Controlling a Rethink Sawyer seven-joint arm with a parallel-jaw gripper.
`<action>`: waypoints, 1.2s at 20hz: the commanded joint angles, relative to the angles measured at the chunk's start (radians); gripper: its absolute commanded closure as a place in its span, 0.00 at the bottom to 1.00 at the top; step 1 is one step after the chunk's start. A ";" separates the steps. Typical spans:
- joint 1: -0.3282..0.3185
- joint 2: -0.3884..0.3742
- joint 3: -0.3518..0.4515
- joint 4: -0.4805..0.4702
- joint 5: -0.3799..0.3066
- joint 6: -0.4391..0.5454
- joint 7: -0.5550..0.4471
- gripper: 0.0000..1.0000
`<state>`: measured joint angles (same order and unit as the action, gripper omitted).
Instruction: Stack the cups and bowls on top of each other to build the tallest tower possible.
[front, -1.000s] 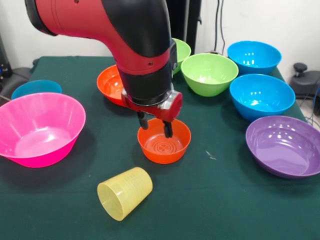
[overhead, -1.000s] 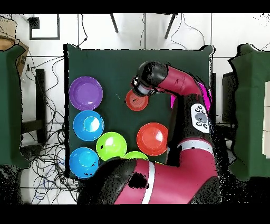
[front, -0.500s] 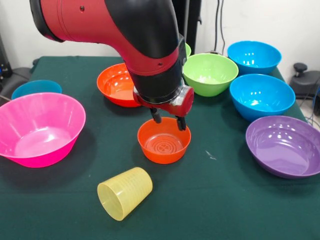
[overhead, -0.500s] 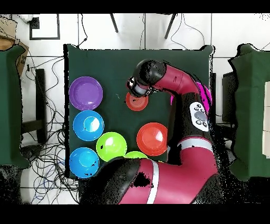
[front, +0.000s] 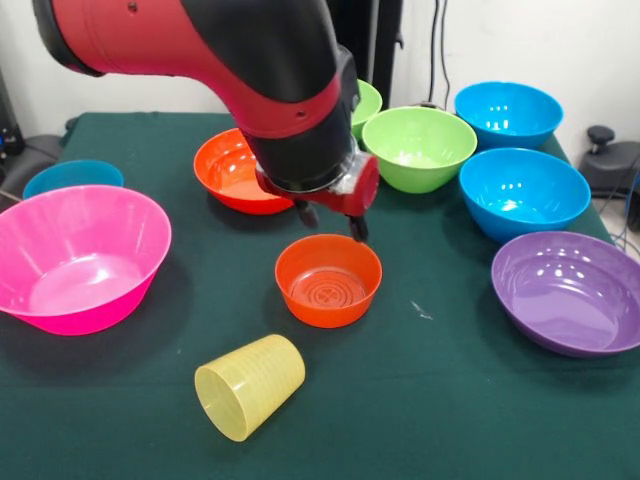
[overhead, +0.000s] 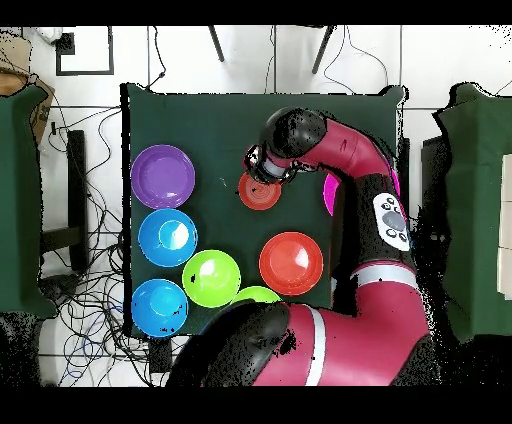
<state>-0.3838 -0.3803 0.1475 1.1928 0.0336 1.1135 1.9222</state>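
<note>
My gripper (front: 332, 225) is open and empty, just above the far rim of the small orange bowl (front: 328, 280), which stands upright mid-table. The pale-yellow cup (front: 250, 386) lies on its side near the front edge, mouth toward the camera. The large pink bowl (front: 78, 258) stands alone at the left. No bowls are stacked. In the overhead view the gripper (overhead: 262, 172) is over the small orange bowl (overhead: 260, 192); the arm hides the cup.
A bigger orange bowl (front: 228, 170), two lime green bowls (front: 418, 148) (front: 362, 100), blue bowls (front: 508, 113) (front: 524, 192) (front: 72, 176) and a purple bowl (front: 568, 292) stand separately around the green table (front: 440, 400).
My gripper has risen from above the small orange bowl and drawn back toward the robot's side. The bowl and cup stayed put.
</note>
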 joint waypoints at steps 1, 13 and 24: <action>-0.024 0.031 0.115 -0.074 -0.132 0.173 -0.336 0.00; -0.034 0.135 0.131 -0.284 -0.228 0.499 -0.303 0.00; -0.043 0.303 0.140 -0.568 -0.364 0.574 -0.356 0.00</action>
<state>-0.4219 -0.1956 0.2021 0.7739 -0.2062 1.6190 1.9045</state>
